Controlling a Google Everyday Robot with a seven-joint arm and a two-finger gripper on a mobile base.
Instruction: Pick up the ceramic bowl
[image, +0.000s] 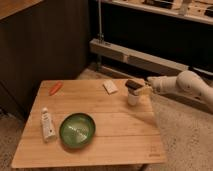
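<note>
The ceramic bowl (77, 130) is round, shallow and glossy green with a pale centre. It sits on the wooden table (120, 135) at the front left. My gripper (139, 86) reaches in from the right on a white arm (185, 86). It is over the table's back right part, at a small white cup with a dark top (133, 96), well away from the bowl.
A white tube (47, 124) lies just left of the bowl. An orange object (56, 88) lies at the back left and a pale flat packet (110, 87) at the back middle. Dark wall panels and a metal rail stand behind the table.
</note>
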